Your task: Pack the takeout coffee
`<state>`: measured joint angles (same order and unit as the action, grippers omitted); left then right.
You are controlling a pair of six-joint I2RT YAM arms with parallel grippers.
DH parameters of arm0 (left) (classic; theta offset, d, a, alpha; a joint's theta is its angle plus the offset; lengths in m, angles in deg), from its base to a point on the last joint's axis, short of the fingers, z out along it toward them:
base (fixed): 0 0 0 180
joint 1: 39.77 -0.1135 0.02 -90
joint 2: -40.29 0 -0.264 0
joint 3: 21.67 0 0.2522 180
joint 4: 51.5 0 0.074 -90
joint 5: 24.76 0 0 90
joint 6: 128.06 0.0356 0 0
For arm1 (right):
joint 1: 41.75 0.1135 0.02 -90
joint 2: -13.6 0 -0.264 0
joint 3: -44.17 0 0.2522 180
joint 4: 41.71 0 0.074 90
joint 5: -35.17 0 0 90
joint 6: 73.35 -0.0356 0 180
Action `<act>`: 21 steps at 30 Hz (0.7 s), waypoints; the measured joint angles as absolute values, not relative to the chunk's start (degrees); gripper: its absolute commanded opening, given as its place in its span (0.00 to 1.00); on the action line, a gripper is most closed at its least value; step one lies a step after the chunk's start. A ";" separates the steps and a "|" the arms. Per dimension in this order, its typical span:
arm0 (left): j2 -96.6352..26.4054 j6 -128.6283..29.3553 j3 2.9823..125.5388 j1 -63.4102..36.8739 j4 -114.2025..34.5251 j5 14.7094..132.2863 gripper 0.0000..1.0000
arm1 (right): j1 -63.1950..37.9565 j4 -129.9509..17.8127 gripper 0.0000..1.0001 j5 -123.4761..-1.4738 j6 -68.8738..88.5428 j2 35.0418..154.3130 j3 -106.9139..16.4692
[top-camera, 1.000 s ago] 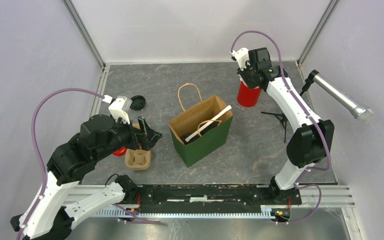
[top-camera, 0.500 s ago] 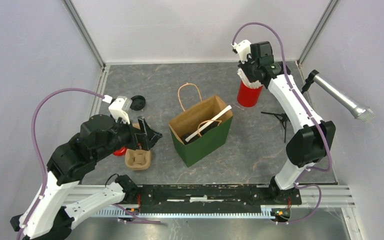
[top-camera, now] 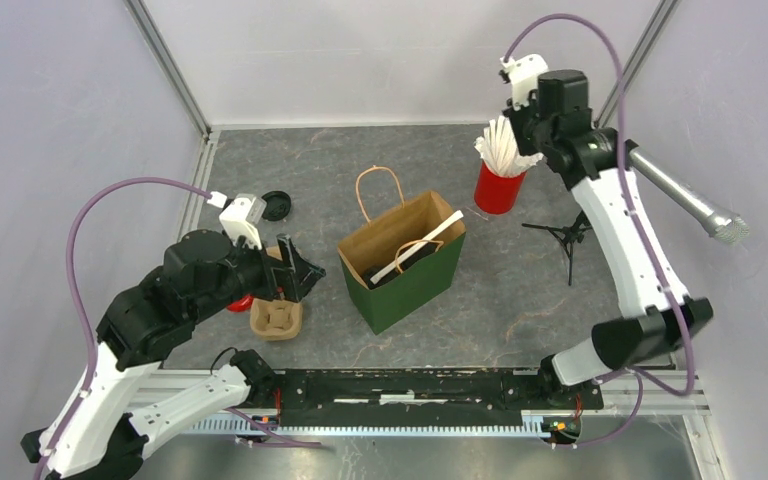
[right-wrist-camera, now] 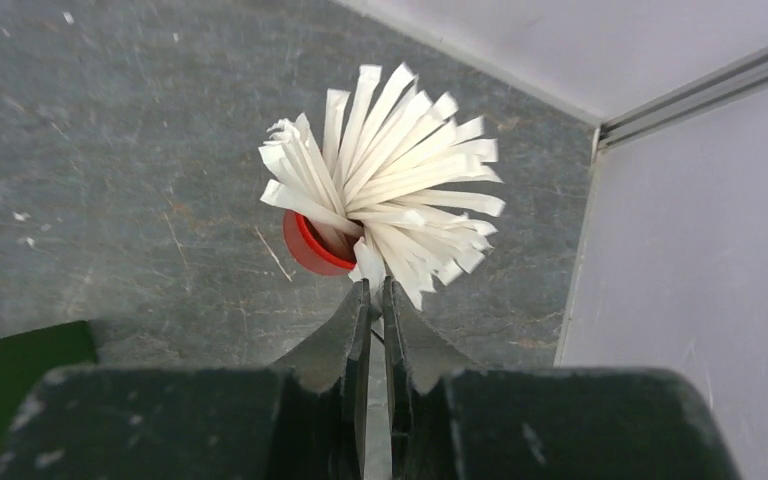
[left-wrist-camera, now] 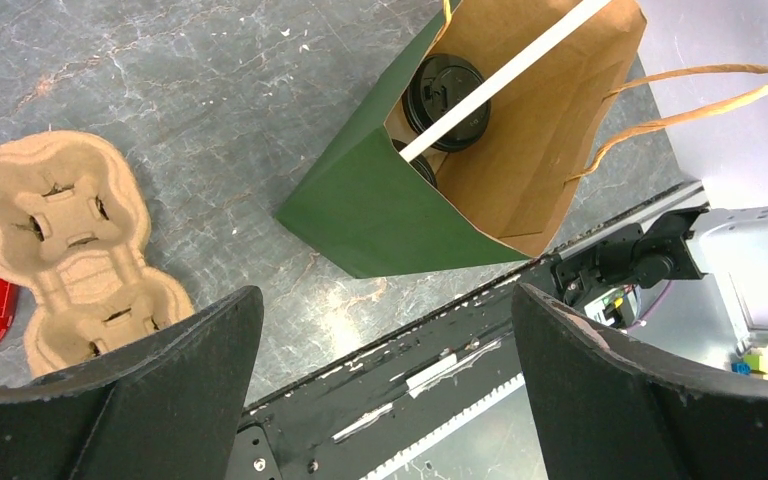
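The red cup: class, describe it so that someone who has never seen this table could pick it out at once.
Start at the green paper bag standing open at the centre. Look toward the far right corner behind it: the red cup stands there, left of a small black tripod. It alone is stuffed with a fan of white straws.

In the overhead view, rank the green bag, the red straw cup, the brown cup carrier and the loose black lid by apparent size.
1. green bag
2. red straw cup and brown cup carrier: alike; the left arm hides part of the carrier, so unranked
3. loose black lid
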<state>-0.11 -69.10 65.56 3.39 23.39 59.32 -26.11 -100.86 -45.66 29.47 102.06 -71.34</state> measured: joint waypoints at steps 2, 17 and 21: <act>-0.11 -69.10 65.08 3.39 23.10 59.35 1.00 | -26.11 -101.25 0.13 -45.84 28.11 98.59 -71.67; -2.93 -69.10 64.75 3.39 21.75 59.87 1.00 | -26.11 -96.09 0.13 -53.62 19.61 69.04 -69.62; -3.13 -69.10 64.78 3.39 21.73 59.85 1.00 | -26.11 -90.08 0.14 -62.01 14.10 62.83 -64.85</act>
